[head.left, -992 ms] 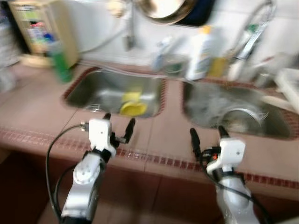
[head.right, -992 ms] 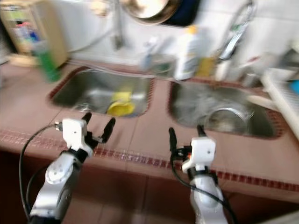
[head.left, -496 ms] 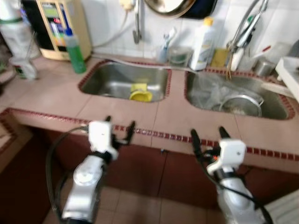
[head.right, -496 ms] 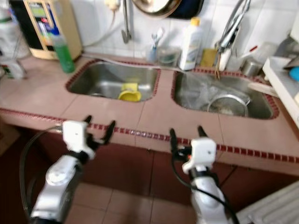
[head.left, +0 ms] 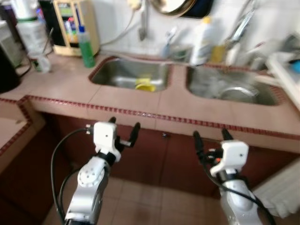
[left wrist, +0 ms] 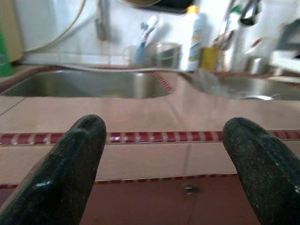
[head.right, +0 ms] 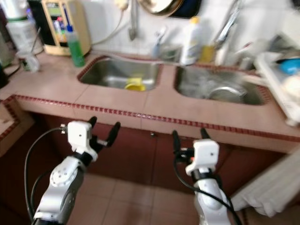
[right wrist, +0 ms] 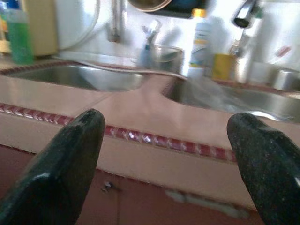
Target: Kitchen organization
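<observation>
Left gripper [head.left: 124, 127] & right gripper [head.left: 210, 136] held out before tiled counter [head.left: 117, 101], both spread wide, empty, a little above its top's height. Beyond, left sink [head.left: 129, 75] w/ yellow cup [head.left: 145, 85]; right sink [head.left: 225, 86] w/ metal bowl [head.left: 236, 93]; white bottle [head.left: 200, 42] at wall behind. Backing-away stage, by the look; next comes backing farther off from counter. Versus 0.5 s ago: counter farther off, camera backed away.
</observation>
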Tool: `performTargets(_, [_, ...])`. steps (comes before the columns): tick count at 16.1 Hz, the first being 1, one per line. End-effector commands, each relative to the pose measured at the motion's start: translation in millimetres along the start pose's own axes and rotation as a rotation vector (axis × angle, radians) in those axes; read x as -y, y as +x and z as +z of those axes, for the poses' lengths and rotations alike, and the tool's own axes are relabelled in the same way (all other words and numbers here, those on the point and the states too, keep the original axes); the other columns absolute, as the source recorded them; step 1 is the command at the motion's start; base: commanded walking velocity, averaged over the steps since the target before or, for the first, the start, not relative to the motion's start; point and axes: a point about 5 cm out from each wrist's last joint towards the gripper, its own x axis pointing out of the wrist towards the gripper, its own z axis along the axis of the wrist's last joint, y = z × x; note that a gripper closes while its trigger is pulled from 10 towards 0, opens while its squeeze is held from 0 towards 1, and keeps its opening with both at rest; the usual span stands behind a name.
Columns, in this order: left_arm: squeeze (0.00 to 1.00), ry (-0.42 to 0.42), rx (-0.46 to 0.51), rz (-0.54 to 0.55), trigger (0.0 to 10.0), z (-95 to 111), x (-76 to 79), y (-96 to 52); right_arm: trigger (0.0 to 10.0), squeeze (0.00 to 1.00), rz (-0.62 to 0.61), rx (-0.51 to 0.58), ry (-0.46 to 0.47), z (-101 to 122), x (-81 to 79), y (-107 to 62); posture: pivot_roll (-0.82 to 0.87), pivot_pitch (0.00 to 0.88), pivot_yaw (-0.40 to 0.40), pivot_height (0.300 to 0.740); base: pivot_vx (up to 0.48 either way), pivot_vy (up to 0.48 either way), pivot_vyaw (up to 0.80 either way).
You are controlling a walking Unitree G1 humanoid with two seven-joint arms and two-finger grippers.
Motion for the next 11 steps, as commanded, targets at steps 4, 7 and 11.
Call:
performTargets(4, [0.00,0.015,-0.010,0.010,10.0,-1,-3.9,-2.4,10.0,0.00,0.021,0.002,0.002,1,-4.7,1.1,-0.05,0.000,-0.017,0.740,-0.181,0.000,0.00])
performTargets(7, [0.00,0.042,-0.047,-0.021,10.0,-13,-3.2,-8.7,10.0,0.00,0.036,-0.030,-0.007,-9,-3.8,0.1,-0.05,0.000,-0.019,0.740,0.000,0.000,0.00])
performTargets(11, [0.00,0.075,-0.197,-0.104,10.0,-61,-4.7,-35.6,10.0,0.00,0.091,-0.215,-0.040,-57,-5.7,-12.2,-0.04,0.000,-0.017,0.740,0.000,0.000,0.00])
